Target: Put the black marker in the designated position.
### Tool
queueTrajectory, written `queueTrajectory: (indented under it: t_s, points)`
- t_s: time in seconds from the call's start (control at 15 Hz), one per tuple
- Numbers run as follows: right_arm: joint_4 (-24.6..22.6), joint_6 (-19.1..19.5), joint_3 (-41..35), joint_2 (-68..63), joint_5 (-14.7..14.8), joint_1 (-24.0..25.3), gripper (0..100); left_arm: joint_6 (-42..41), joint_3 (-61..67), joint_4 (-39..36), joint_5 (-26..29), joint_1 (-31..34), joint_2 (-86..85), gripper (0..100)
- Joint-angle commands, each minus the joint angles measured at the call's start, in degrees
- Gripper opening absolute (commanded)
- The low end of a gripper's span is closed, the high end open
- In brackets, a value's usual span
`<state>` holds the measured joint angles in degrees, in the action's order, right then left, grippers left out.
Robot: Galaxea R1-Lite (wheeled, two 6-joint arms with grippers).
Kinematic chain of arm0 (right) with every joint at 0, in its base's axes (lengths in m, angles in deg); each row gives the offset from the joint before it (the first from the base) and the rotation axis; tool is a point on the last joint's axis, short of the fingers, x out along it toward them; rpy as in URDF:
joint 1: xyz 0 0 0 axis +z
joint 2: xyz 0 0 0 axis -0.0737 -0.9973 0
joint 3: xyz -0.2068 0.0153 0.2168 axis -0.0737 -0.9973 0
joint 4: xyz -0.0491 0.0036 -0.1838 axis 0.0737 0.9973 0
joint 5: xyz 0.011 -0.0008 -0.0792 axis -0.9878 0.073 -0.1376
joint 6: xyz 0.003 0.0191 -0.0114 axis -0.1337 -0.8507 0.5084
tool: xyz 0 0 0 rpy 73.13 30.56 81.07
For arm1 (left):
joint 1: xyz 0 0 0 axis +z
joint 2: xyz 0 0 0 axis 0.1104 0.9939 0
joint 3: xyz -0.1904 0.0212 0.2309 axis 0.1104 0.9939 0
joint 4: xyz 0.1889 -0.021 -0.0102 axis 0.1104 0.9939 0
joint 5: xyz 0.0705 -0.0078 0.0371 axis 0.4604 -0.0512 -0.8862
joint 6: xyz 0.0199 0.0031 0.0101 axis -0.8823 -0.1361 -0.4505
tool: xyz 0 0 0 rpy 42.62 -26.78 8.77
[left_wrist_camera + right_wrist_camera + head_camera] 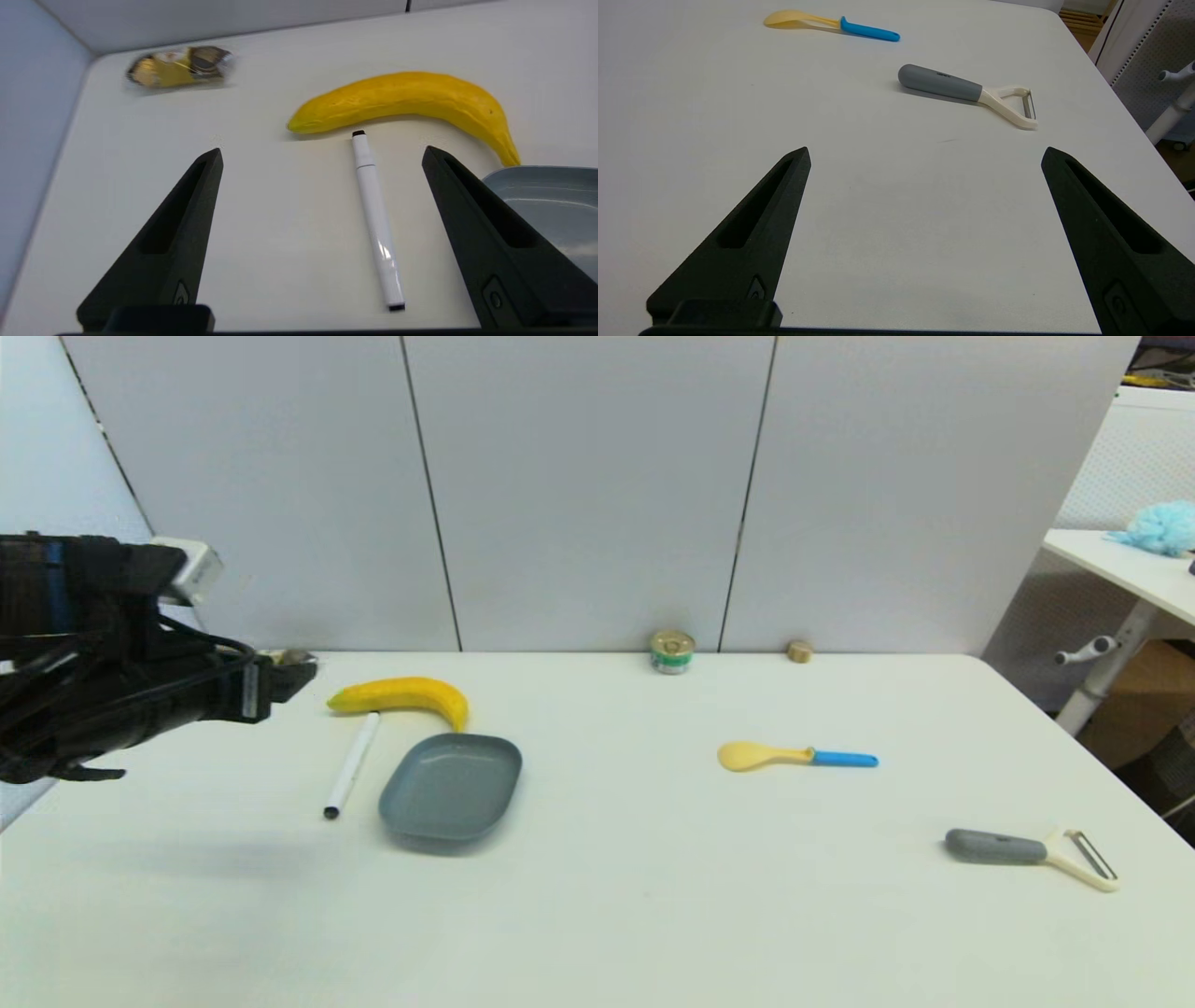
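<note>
The black marker [351, 764] [377, 219], a slim white pen with small black ends, lies on the table in front of the banana [403, 697] [411, 100], left of the grey tray [451, 788] [551, 205]. My left gripper [285, 677] [322, 154] hangs open above the table's left side, to the left of the banana and short of the marker, holding nothing. In the left wrist view the marker lies between the two spread fingers [182, 224], nearer the tray-side one. My right gripper [924, 154] is open over bare table at the right, out of the head view.
A yellow spoon with a blue handle [794, 757] [831, 25] and a grey-handled peeler [1027, 852] [966, 91] lie on the right half. A small can [672, 651] and a round knob [799, 651] stand at the back wall. A wrapped snack [180, 67] lies in the back left corner.
</note>
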<state>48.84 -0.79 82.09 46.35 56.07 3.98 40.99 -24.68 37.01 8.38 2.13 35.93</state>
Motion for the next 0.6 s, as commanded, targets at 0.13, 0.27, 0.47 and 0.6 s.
queueTrajectory:
  t_s: [0.13, 0.27, 0.47, 0.6]
  points:
    - [-0.01, 0.06, 0.0, 0.1, -0.03, -0.02, 100, -0.13, 6.54, 16.94, 0.24, 0.51, -28.94, 100]
    - [-0.01, 0.06, 0.0, -0.07, -0.03, -0.02, 100, -2.33, 11.82, 16.94, 0.5, 0.34, -38.17, 100]
    - [-0.01, 0.06, 0.0, 0.1, -0.03, -0.02, 100, -3.03, 16.56, 16.77, 3.93, 0.07, -49.07, 100]
    - [-0.01, 0.06, 0.0, -0.07, -0.03, -0.02, 100, -3.21, 20.17, 16.59, 5.95, 0.16, -55.4, 100]
